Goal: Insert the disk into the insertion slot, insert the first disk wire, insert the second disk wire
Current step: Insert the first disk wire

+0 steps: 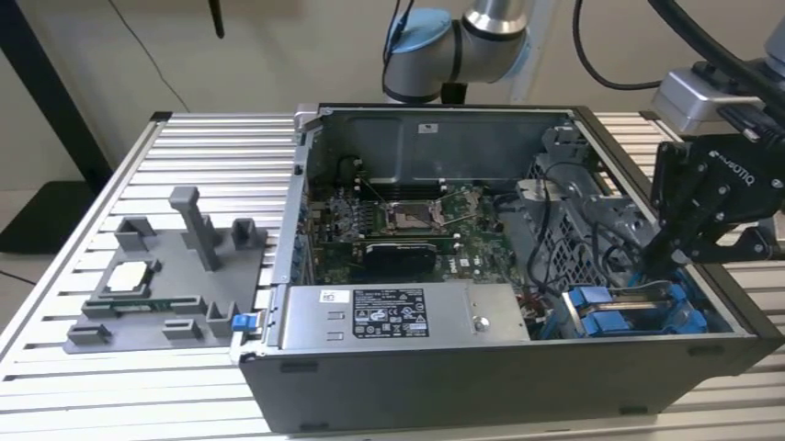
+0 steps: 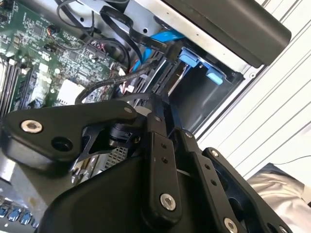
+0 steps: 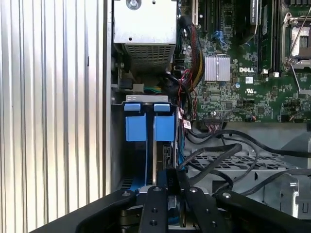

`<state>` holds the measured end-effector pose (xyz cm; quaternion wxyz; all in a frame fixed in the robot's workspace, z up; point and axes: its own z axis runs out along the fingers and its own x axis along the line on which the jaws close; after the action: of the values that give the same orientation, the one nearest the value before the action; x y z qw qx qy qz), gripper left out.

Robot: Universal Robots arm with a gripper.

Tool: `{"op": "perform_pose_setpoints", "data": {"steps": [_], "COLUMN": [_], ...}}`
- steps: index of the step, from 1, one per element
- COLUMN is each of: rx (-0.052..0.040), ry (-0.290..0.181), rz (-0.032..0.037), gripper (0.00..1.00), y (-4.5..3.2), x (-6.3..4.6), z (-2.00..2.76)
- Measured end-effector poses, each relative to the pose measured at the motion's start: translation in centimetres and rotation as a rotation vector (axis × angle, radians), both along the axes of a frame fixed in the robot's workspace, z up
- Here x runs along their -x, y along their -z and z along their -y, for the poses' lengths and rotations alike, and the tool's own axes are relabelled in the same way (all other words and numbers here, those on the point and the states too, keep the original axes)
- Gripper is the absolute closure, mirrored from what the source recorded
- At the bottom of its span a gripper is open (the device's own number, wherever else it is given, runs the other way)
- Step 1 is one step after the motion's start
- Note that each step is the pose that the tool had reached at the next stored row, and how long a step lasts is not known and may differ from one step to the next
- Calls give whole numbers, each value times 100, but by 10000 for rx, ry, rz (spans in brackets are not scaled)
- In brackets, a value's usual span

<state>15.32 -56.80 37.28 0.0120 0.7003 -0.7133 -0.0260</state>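
Note:
The disk's bright blue carrier sits down in the drive bay at the open computer case's front corner, on the exterior view's right. In the first wrist view its two blue tabs stand side by side at the bay's grey rim, with a thin grey metal edge running between them toward my fingers. My black gripper reaches down into this bay. Its fingers are shut together; I cannot tell whether anything is pinched between them. The second wrist view has the fingertips close to a blue flat wire and black wires.
A labelled grey power-supply box fills the case's front, with the green motherboard behind it. Loose black cables cross the perforated cage beside the bay. A grey fixture plate with small parts lies on the slatted table at the exterior view's left.

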Motion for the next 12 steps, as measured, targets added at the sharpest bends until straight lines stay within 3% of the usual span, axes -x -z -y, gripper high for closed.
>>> {"op": "perform_pose_setpoints", "data": {"steps": [2, 4, 12], "rx": [-1, 0, -1], "ry": [0, 1, 13], "rz": [-104, -164, -347], "gripper": [100, 100, 100], "y": [16, 35, 114], "x": [-21, -43, -153], "z": [14, 24, 43]}}
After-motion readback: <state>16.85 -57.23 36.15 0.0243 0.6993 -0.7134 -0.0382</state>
